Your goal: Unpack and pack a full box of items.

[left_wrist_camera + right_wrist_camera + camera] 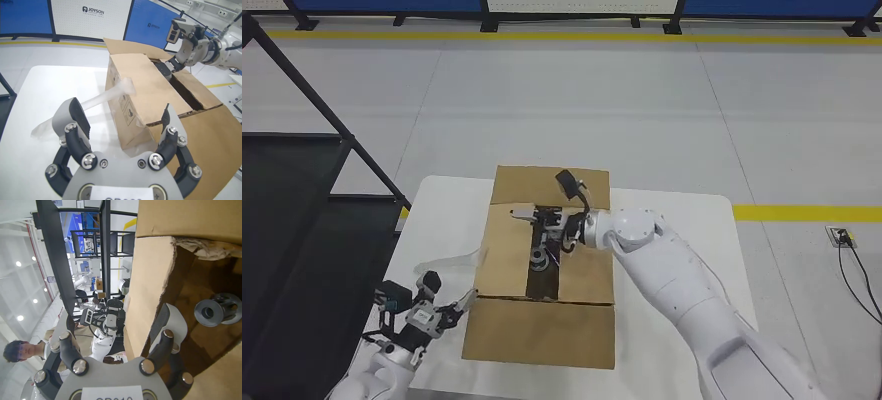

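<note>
1. Looking down from the top view, the cardboard box point(542, 335) stands on the white table point(672, 230) with its flaps spread outward and a dark slot open along its middle; the right hand point(547, 228) sits at the far end of that slot, and the left hand point(447, 298) hangs near the box's near left corner, apart from it.
2. The right wrist view adds what the top view cannot resolve: the right hand point(117, 313) has its fingers spread and straddles the inner flap point(147, 275); one finger point(166, 321) is inside the box, just beside the cardboard, and the other point(69, 323) is outside, well clear of it.
3. The same view looks into the box; a dark grey flanged part point(215, 311) stands upright on the box floor, and crumpled white paper point(198, 249) is wedged under a flap; from above the part point(539, 260) is only a small dark shape.
4. The left wrist view shows the left hand point(122, 121) with fingers wide apart and nothing between them, facing the box's side wall point(121, 106).
5. A white packing strip point(105, 96) leans from the table point(37, 85) against that wall; from above the strip point(442, 262) is a pale streak just beside the box.
</note>
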